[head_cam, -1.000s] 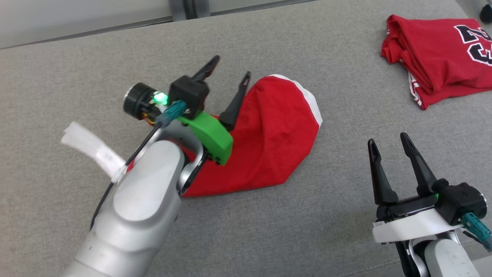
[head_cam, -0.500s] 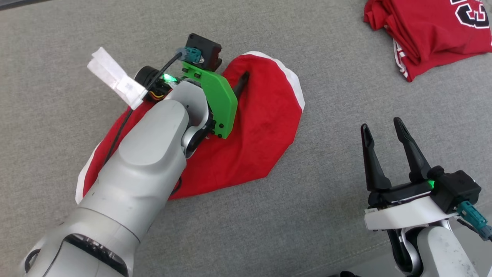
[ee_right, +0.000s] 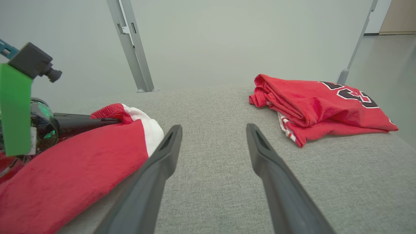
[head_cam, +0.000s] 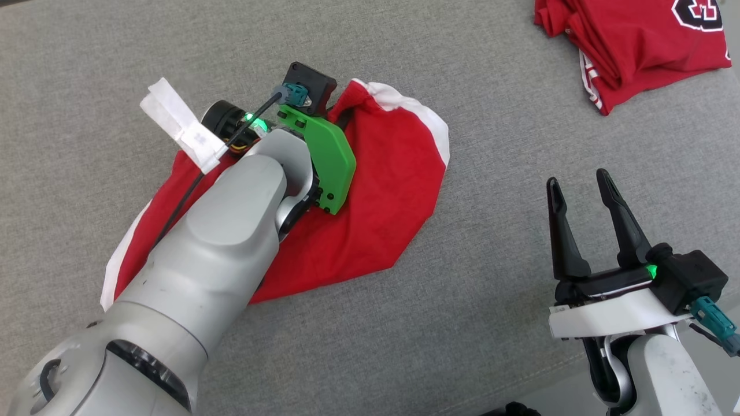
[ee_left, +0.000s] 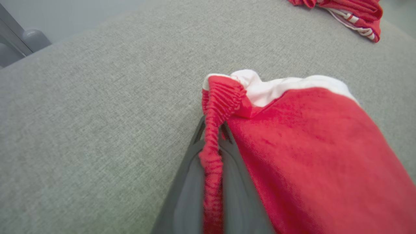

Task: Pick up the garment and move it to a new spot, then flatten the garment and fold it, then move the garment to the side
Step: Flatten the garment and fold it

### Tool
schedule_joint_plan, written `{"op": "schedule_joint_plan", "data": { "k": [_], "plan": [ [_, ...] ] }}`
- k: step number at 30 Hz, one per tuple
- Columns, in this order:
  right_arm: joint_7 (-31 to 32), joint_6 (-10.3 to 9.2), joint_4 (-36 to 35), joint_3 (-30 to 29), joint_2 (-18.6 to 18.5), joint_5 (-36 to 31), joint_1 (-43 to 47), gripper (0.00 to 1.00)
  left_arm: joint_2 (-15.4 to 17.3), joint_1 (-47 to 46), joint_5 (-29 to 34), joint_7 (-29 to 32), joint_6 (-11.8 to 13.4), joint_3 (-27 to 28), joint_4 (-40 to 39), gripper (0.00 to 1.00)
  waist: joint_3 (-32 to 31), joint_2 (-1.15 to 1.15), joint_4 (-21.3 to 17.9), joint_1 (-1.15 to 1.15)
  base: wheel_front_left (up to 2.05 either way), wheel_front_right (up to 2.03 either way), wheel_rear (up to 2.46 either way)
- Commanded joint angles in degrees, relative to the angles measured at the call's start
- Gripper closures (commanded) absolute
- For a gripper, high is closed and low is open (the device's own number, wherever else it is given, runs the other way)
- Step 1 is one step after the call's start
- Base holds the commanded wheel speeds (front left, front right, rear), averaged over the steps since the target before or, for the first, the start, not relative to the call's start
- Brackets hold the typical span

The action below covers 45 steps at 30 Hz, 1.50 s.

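Jaws of the right gripper (head_cam: 578, 178) stand wide and empty. Beyond, the left gripper (ee_left: 213, 128) pinches the ribbed hem of the red garment (head_cam: 381, 190), crumpled on the tabletop (head_cam: 520, 300). The pick-up is in hand; next probably comes a release of this pinch. Farther lies a folded jersey (head_cam: 636, 40).
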Motion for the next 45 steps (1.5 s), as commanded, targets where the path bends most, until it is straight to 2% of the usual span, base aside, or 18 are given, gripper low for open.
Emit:
{"op": "schedule_joint_plan", "data": {
  "k": [1, 8, 11, 16, 21, 25, 28, 31, 36, 37, 38, 39, 45],
  "plan": [
    [0.0, -0.09, 0.2, -0.2, 0.1, -0.3, 0.4, 0.00, 0.2, -2.5, 1.0, -2.7, -0.1, -0.6, -0.5, 1.00, -1.2, 0.00, 0.1, 0.00, 0.00, 0.00, 0.00],
    [0.0, -0.09, 0.9, 0.0, -0.2, -0.7, 1.8, 0.00, 0.2, -11.3, 2.6, -14.2, -0.1, -4.1, -4.2, 1.00, -6.2, 0.00, 0.4, 0.00, 0.00, 0.00, 0.00],
    [0.0, -0.09, 1.0, -0.1, -0.4, -0.9, 2.9, 0.00, 1.1, -15.8, 3.1, -16.8, 0.0, -4.6, -7.3, 1.00, -8.2, 0.00, 0.6, 0.00, 0.00, 0.00, 0.00],
    [0.0, -0.09, 0.9, -0.9, -0.9, -0.8, 4.4, 0.00, 3.9, -18.6, 2.4, -18.0, 0.0, -2.8, -17.8, 1.00, -10.7, 0.00, 2.1, 0.00, 0.00, 0.00, 0.00],
    [0.0, -0.09, 0.3, -1.5, -1.3, -1.0, 4.9, 0.00, 8.1, -9.2, 7.3, -17.8, 0.0, -2.5, -30.2, 1.00, -11.1, 0.00, 4.1, 0.00, 0.00, 0.00, 0.00],
    [0.0, -0.09, -0.2, -1.8, -1.8, -1.1, 4.8, 0.00, 12.3, 3.6, 16.0, -17.8, 0.0, -5.9, -40.4, 1.00, -10.3, 0.00, 6.0, 0.00, 0.00, 0.00, 0.00],
    [0.0, -0.09, -0.6, -2.1, -2.3, -1.3, 4.6, 0.00, 15.8, 12.6, 20.5, -17.8, 0.0, -8.5, -42.3, 1.00, -9.5, 0.00, 7.4, 0.00, 0.00, 0.00, 0.00],
    [0.0, -0.09, -0.9, -2.8, -2.9, -1.3, 4.2, 0.00, 16.8, 21.4, 16.8, -17.8, 0.0, -8.6, -40.4, 1.00, -9.0, 0.00, 8.6, 0.00, 0.00, 0.00, 0.00],
    [0.0, -0.09, -1.4, -3.2, -3.4, -1.4, 4.4, 0.00, 17.5, 29.8, 12.2, -17.8, 0.0, -3.9, -40.0, 1.00, -8.7, 0.00, 10.8, 0.00, 0.00, 0.00, 0.00],
    [0.0, -0.09, -1.4, -3.3, -3.4, -1.5, 4.4, 0.00, 17.7, 31.2, 10.9, -17.8, 0.0, -3.9, -39.9, 0.85, -8.8, 0.00, 11.2, 0.00, 0.00, 0.00, 0.00],
    [0.0, -0.09, -1.3, -3.4, -3.4, -1.5, 4.3, 0.00, 18.1, 31.9, 10.5, -17.8, 0.0, -4.2, -40.0, 0.53, -8.9, 0.00, 11.5, 0.00, 0.00, 0.00, 0.00],
    [0.0, -0.09, -1.3, -3.5, -3.3, -1.5, 4.2, 0.00, 18.6, 32.4, 10.0, -17.8, 0.0, -4.1, -40.3, 0.00, -9.1, 0.00, 11.8, 0.00, 0.00, 0.00, 0.00],
    [0.0, -0.09, -1.4, -3.6, -2.9, -1.3, 4.9, 0.00, 22.2, 36.8, 4.9, -17.2, 0.0, -5.2, -42.6, 0.00, -10.0, 0.00, 12.6, 0.00, 0.00, 0.00, 0.00]
  ]
}}
